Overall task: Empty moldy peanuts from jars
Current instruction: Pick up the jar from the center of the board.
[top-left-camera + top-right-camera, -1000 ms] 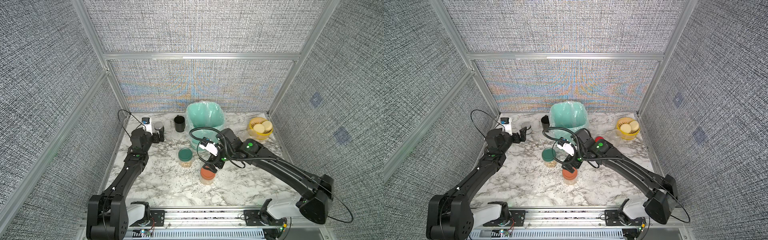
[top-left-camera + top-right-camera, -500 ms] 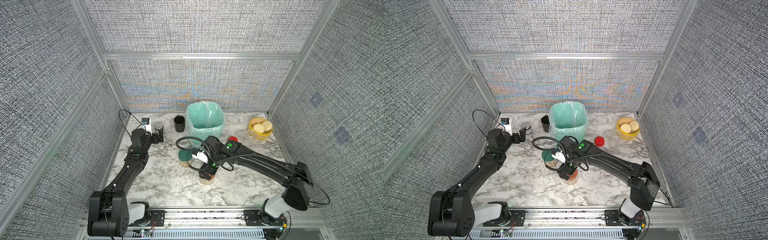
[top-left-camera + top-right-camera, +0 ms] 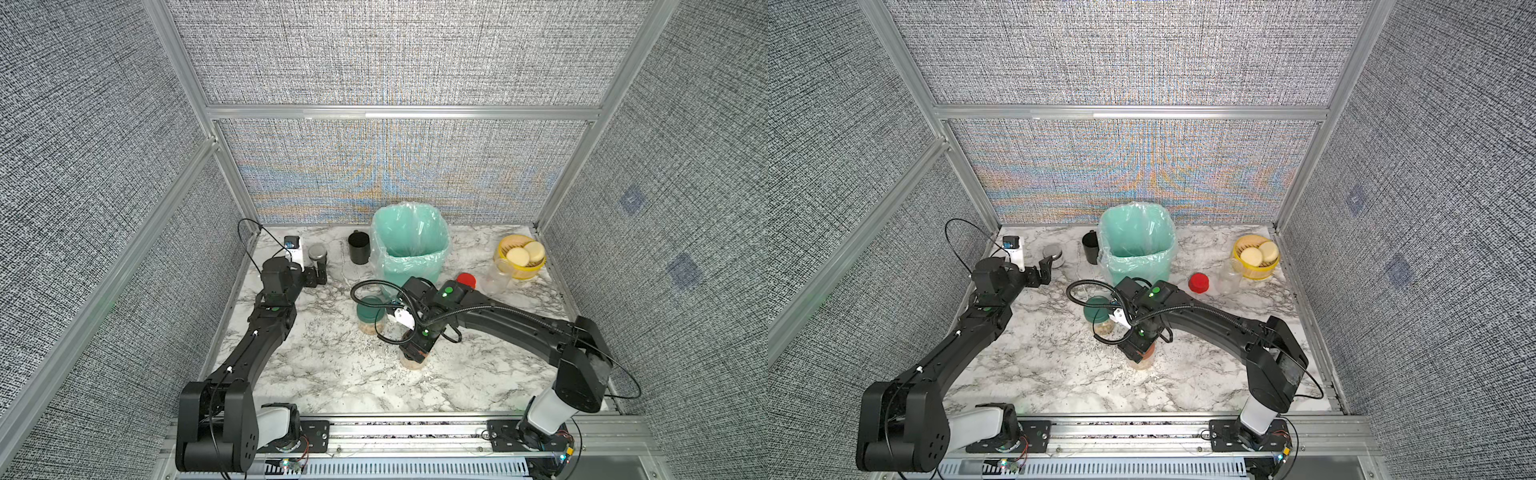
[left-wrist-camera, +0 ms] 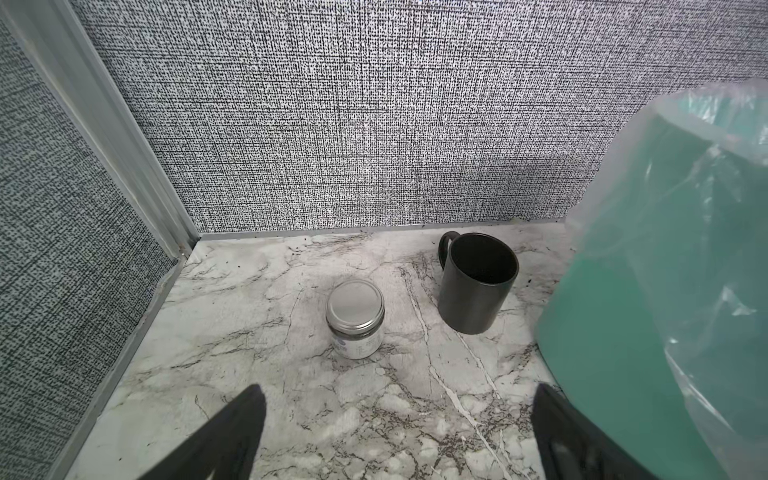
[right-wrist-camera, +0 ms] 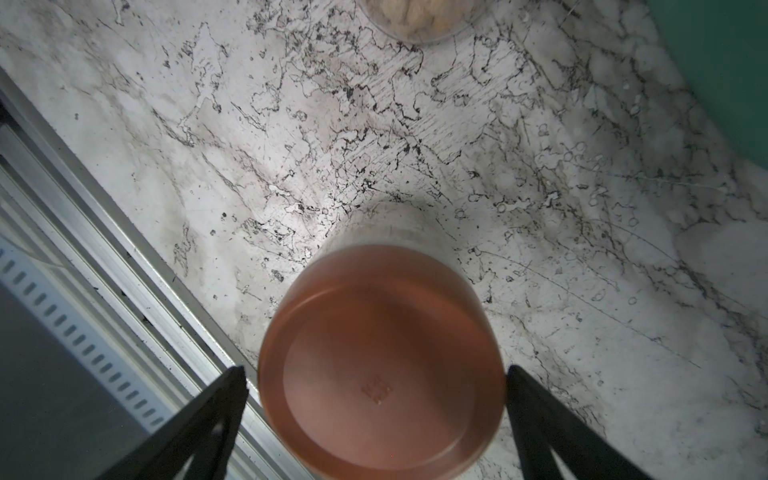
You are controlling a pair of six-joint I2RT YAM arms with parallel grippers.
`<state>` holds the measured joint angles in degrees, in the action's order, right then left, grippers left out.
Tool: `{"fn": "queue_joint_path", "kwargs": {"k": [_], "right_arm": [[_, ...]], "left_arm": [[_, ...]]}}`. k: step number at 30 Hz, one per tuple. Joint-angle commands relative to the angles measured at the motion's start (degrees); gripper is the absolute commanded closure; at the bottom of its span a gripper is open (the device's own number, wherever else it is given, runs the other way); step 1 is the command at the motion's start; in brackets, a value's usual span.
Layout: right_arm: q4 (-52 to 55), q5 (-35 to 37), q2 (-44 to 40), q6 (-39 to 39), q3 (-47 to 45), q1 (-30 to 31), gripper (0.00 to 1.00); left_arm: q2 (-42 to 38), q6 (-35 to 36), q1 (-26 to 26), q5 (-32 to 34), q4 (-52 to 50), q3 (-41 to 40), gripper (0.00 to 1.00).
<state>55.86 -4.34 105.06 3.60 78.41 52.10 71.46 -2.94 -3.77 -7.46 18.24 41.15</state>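
At the front middle of the table [image 3: 332, 374], the right end effector [image 5: 376, 374] hangs wide open astride the orange-lidded jar [image 5: 382, 324] of peanuts [image 3: 412, 365], a green-lidded jar [image 3: 369, 309] nearby, while the left end effector [image 4: 399, 397], equally wide and empty, faces a tin [image 4: 354, 318].

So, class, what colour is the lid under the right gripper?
The lid is terracotta orange; right wrist view.

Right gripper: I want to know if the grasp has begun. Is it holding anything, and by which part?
Nothing is held yet: the right gripper stands open, jaws on either side of the terracotta lid.
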Motion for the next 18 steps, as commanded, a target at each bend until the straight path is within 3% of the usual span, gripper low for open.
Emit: {"fn": "queue_joint_path", "kwargs": {"k": [1, 9, 18], "right_arm": [[0.0, 0.7, 0.5, -0.3, 0.4, 0.0, 0.02], [-0.6, 0.7, 1.6, 0.1, 0.8, -0.1, 0.04], [-0.2, -0.7, 2.7, 0.6, 1.1, -0.1, 0.22]], "left_arm": [[-0.3, 0.8, 0.2, -0.4, -0.1, 0.5, 0.0], [-0.4, 1.0, 0.3, -1.1, -0.4, 0.6, 0.0], [-0.3, 1.7, 0.3, -2.2, -0.4, 0.7, 0.0]]}}
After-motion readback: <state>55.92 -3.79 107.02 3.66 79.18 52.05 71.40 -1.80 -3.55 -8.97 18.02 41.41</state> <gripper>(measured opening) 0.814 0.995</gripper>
